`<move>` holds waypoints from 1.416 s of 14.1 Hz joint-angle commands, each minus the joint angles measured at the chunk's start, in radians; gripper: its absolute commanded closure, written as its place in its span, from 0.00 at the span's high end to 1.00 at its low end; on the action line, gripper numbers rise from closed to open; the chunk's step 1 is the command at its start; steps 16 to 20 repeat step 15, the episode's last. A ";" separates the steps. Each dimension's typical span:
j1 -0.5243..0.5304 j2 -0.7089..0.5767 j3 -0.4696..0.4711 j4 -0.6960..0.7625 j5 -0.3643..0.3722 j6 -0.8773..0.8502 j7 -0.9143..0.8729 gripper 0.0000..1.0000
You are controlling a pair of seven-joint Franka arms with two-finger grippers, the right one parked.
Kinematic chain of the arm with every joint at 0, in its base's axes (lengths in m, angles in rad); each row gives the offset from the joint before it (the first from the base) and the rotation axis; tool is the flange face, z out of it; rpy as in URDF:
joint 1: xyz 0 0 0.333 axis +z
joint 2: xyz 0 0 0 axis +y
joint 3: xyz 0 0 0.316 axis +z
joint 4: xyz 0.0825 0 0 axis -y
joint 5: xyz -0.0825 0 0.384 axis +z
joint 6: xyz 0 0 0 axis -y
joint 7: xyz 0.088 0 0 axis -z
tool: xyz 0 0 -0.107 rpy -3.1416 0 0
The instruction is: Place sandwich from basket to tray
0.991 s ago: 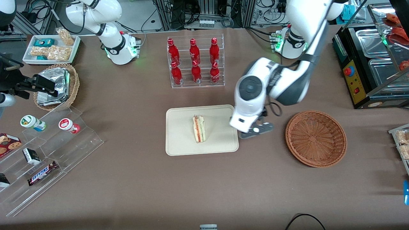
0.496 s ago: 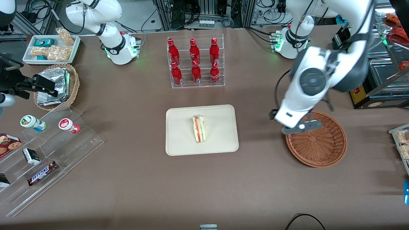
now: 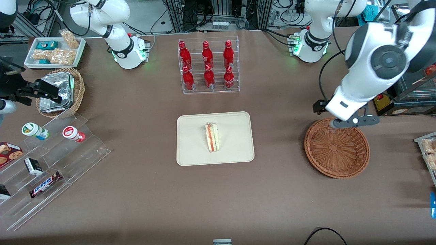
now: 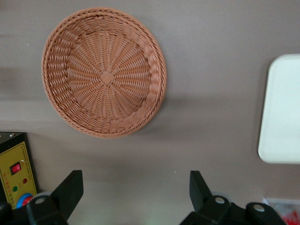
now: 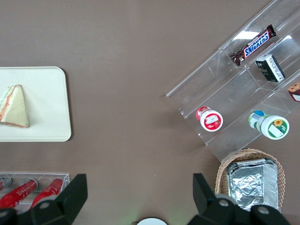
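The sandwich (image 3: 212, 137), a pale wedge with red and green filling, lies flat near the middle of the cream tray (image 3: 194, 151); the right wrist view shows the sandwich (image 5: 13, 107) on the tray (image 5: 47, 103) too. Toward the working arm's end sits the reddish-brown wicker basket (image 3: 336, 148), with nothing in it. My gripper (image 4: 135, 187) hangs open and holds nothing, high above the table. It is just farther from the front camera than the basket (image 4: 104, 71), by its rim. Its wrist (image 3: 344, 102) partly covers the fingers in the front view. One end of the tray (image 4: 283, 117) shows in the left wrist view.
A yellow control box (image 3: 378, 85) with a red button stands close to the gripper. A clear rack of red bottles (image 3: 208, 66) stands farther from the front camera than the tray. Toward the parked arm's end are a stepped acrylic shelf (image 3: 51, 163), a tan basket (image 3: 79, 89) of foil packs and a white snack dish (image 3: 54, 51).
The working arm swung from beside the tray, over the basket, toward its own end of the table and rose. The sandwich stayed on the tray.
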 commanded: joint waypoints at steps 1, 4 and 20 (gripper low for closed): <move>0.070 -0.061 -0.023 -0.020 -0.026 -0.029 0.148 1.00; 0.086 -0.083 0.026 0.010 -0.026 -0.037 0.263 1.00; 0.078 -0.072 0.151 0.167 -0.040 -0.129 0.284 1.00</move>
